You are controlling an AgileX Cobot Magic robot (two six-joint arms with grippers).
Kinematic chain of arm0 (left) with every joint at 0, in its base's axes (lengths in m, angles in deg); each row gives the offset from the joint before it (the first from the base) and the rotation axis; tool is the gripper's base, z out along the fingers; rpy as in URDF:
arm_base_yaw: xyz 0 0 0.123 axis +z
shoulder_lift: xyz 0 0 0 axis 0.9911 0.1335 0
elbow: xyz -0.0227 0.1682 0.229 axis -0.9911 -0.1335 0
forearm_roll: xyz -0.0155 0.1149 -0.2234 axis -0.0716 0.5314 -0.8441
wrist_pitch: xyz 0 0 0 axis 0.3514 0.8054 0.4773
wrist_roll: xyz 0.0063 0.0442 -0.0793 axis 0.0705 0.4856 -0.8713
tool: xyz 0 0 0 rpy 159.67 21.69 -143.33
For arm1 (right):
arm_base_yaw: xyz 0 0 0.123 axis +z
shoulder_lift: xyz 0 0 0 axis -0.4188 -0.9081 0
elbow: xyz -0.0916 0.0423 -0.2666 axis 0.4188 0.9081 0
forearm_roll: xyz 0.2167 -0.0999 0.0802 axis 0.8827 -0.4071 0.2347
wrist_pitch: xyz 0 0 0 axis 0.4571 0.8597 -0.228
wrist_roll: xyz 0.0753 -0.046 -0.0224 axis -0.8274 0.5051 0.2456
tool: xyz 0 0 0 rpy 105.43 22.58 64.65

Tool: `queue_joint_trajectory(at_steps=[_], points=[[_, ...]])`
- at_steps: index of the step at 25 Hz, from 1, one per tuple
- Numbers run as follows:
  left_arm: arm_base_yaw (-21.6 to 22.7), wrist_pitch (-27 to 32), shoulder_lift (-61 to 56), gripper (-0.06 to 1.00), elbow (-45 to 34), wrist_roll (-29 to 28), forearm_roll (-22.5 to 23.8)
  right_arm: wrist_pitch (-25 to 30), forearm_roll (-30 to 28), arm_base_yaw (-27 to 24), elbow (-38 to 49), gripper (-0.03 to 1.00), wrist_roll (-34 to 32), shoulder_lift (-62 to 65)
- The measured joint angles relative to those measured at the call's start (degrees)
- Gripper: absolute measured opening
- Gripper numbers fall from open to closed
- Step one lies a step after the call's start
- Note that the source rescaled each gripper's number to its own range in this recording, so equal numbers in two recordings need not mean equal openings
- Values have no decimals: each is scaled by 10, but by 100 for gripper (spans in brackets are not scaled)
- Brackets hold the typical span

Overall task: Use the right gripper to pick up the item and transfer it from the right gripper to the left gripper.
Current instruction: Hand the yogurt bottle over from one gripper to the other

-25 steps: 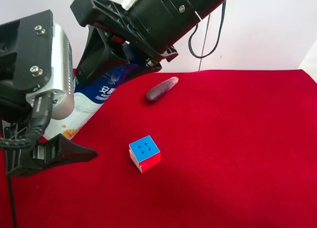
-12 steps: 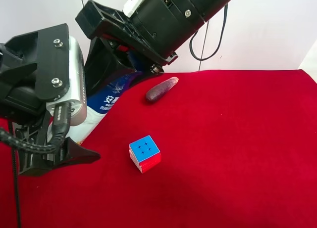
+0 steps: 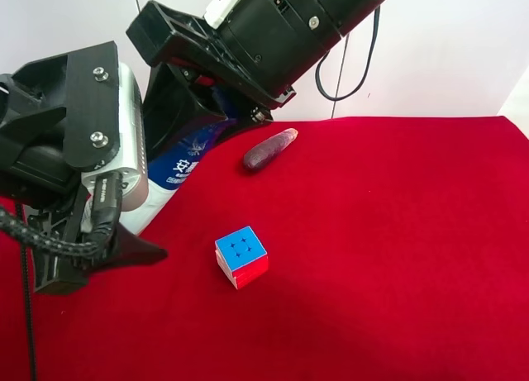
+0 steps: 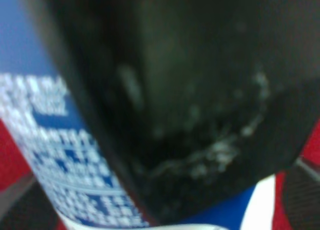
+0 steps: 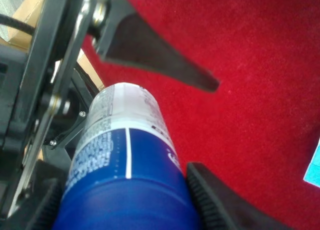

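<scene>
Red cloth covers the tabletop (image 3: 397, 257), and a white wall is seen behind it. One bottle (image 5: 125, 155) is held above the cloth, pinched at its blue part between the two fingers of the right end effector (image 5: 125, 187). Its white end is placed between the spread fingers of the left end effector (image 4: 160, 202), one of which is seen clear of it. White characters are printed on the blue label, but they are partly covered by the arms and cannot be read. The fine print in both wrist views is blurred. The cap is hidden. Much of the left wrist view is blocked by a dark, unfocused mass. One multicoloured cube (image 3: 241, 257) and one dark oblong object (image 3: 269, 148) are seen on the cloth, apart from the bottle.
</scene>
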Motion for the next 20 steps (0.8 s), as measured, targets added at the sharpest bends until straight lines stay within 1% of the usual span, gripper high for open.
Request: queue_joint_trajectory(at_steps=[1,2,3,5,6,18,19,20], points=[[0,1,0,20,0,-1,0,0,0,0,0,0,1,0],[0,1,0,0,0,-8,-2,-2,-1,0,0,0,4,0],[0,1,0,0,0,-11,-1,-3,-2,0,0,0,4,0],[0,1,0,9,0,-15,1,-3,-2,0,0,0,5,0],[0,1,0,10,0,-15,3,-3,-2,0,0,0,5,0],[0,-1,0,10,0,-15,4,-3,-6,1,0,1,7,0],[0,-1,0,9,0,-12,7,-3,-9,1,0,8,8,0],[0,4,0,6,0,-7,11,-4,-19,1,0,29,9,0]])
